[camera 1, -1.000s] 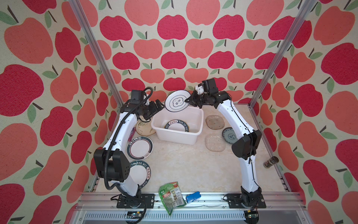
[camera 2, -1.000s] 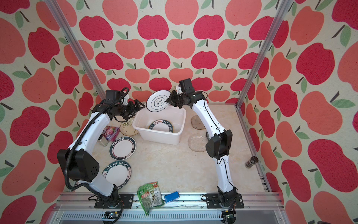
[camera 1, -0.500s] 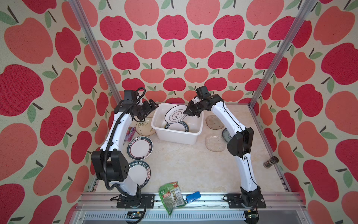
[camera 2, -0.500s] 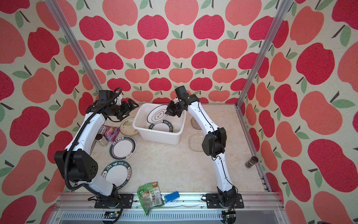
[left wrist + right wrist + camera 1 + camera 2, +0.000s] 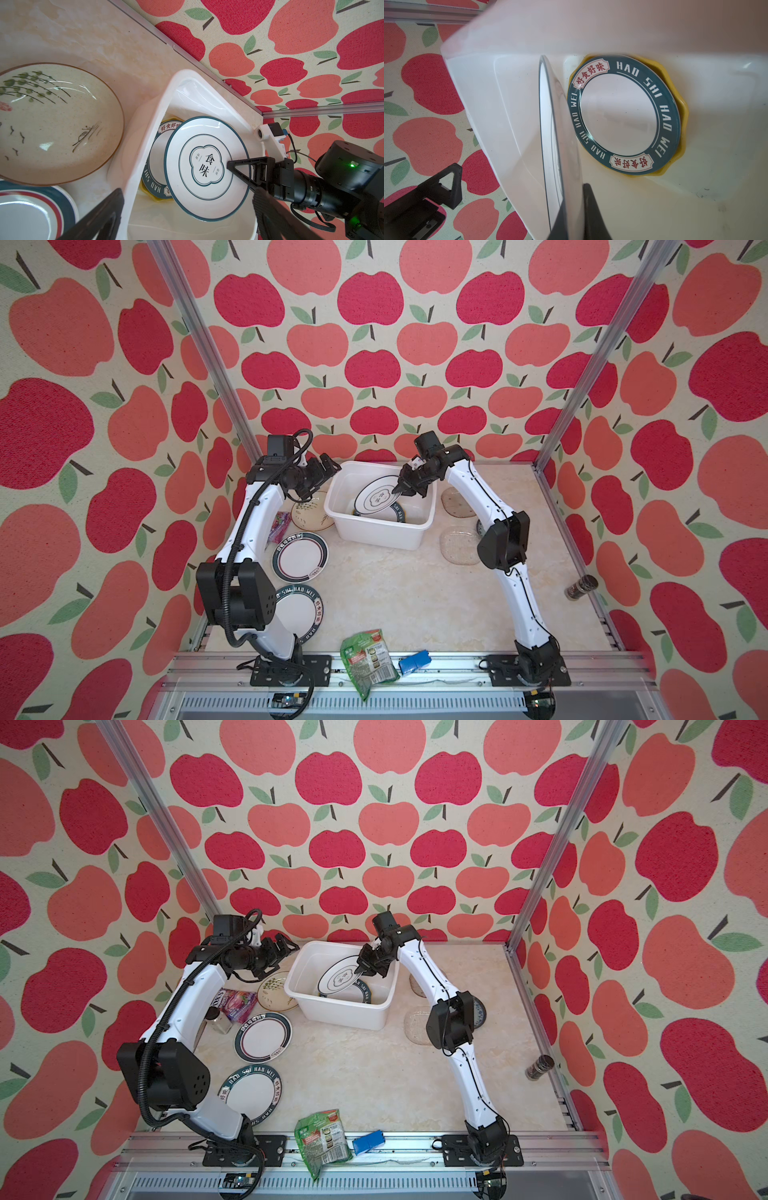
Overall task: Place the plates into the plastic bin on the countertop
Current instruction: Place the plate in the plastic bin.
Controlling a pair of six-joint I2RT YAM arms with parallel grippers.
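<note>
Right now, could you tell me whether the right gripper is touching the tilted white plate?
Touching. The left wrist view shows the right gripper clamped on the rim of the tilted white plate.

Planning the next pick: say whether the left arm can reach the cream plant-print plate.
Probably yes: the open left gripper hangs close by the cream plant-print plate, with nothing on it.

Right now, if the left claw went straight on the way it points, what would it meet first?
Probably the near rim of the bin, just ahead of the open left claw; height is unclear, so it might pass over toward the tilted plate.
</note>
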